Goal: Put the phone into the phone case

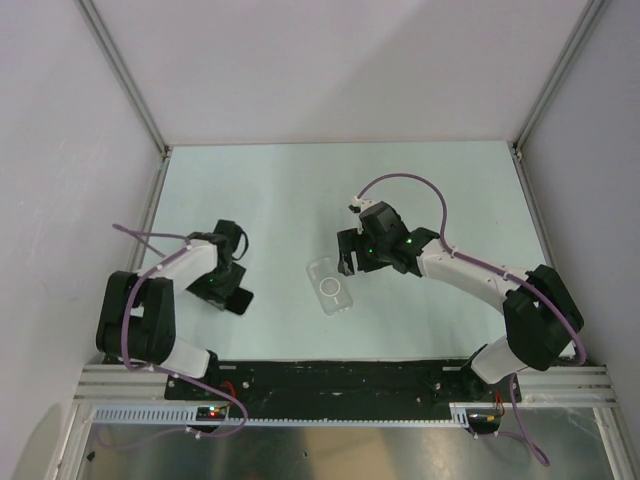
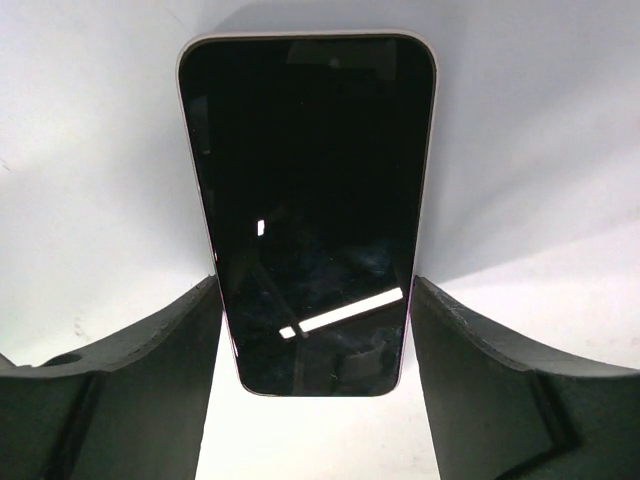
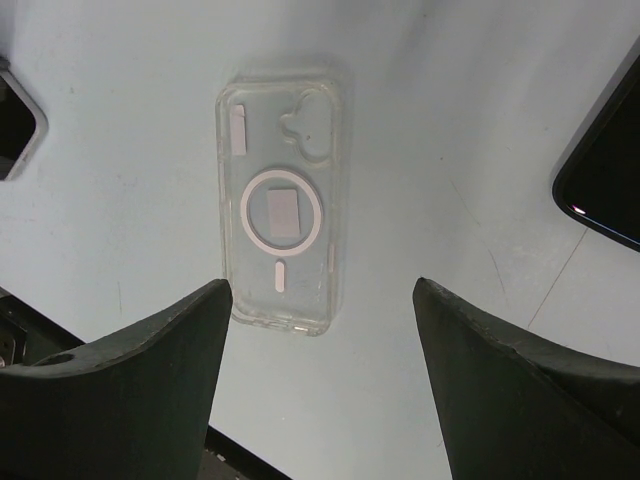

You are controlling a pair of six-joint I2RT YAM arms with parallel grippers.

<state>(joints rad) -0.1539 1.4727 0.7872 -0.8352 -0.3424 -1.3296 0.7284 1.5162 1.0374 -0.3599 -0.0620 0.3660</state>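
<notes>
The phone (image 2: pixel 310 200) is held screen up just above the pale table, black and glossy with a thin light rim. My left gripper (image 2: pixel 315 285) straddles its near end, and both fingers press against its long edges. From above, one end of the phone (image 1: pixel 240 299) sticks out below the left gripper (image 1: pixel 225 283). The phone case (image 3: pixel 282 230) is clear with a white ring and a short white line, and lies flat, apart from the phone. My right gripper (image 3: pixel 322 290) hovers open by its right side with nothing between the fingers. In the top view the phone case (image 1: pixel 331 286) sits beside the right gripper (image 1: pixel 350 258).
White walls with metal posts (image 1: pixel 130 80) enclose the table on three sides. A black rail (image 1: pixel 340 375) runs along the near edge by the arm bases. A dark rounded corner (image 3: pixel 610 170) shows at the right edge of the right wrist view, and another dark corner (image 3: pixel 15 125) at the left edge.
</notes>
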